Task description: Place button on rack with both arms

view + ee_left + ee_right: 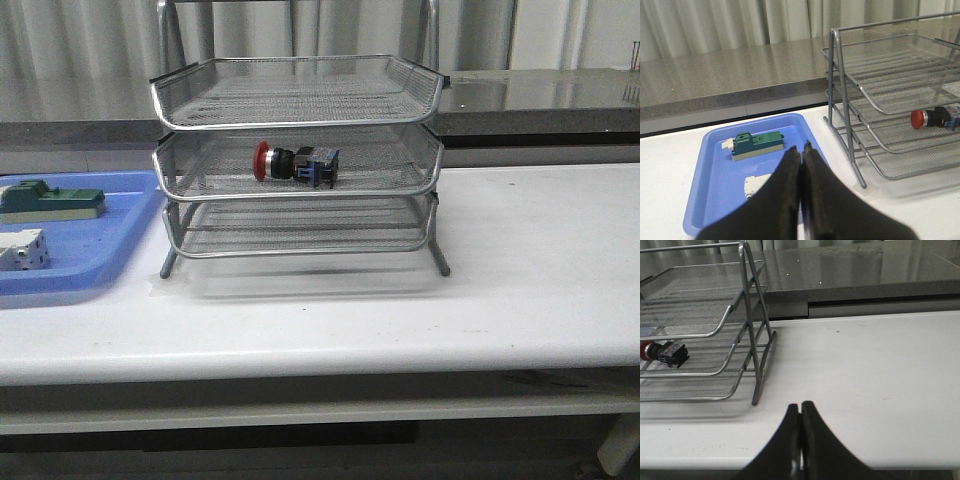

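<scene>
Both grippers, left (801, 148) and right (800, 405), are sitting closed and empty; I'm seeing the button (294, 162) lying on the rack's (300, 185) middle tier, so placement looks done.

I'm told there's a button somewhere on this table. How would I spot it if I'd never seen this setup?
Find the silver wire rack with three stacked tiers on the white table. On its middle tier lies the button, on its side. Its red cap, black body and blue rear end set it apart from the green block and white block, which lie in the blue tray beside the rack.
</scene>
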Robot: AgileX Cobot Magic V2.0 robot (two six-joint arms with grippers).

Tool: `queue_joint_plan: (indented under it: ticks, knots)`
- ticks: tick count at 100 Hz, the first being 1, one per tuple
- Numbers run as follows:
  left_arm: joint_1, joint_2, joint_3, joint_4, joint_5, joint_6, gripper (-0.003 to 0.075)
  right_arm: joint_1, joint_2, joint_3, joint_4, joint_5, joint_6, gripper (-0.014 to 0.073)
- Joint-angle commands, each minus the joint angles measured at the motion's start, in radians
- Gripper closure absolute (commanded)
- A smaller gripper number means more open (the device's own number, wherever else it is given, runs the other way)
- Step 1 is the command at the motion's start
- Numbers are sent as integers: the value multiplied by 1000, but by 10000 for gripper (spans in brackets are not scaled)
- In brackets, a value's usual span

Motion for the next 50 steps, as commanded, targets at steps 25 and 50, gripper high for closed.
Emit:
queue_joint_plan:
  ticks: [25,50]
  knots:
    - [0,6,-26,-9,-85,-10,741,1,-186,170,-36,-174,45,651]
    - [0,8,-26,-9,-85,-10,741,0,-245,269,-36,-244,46,651]
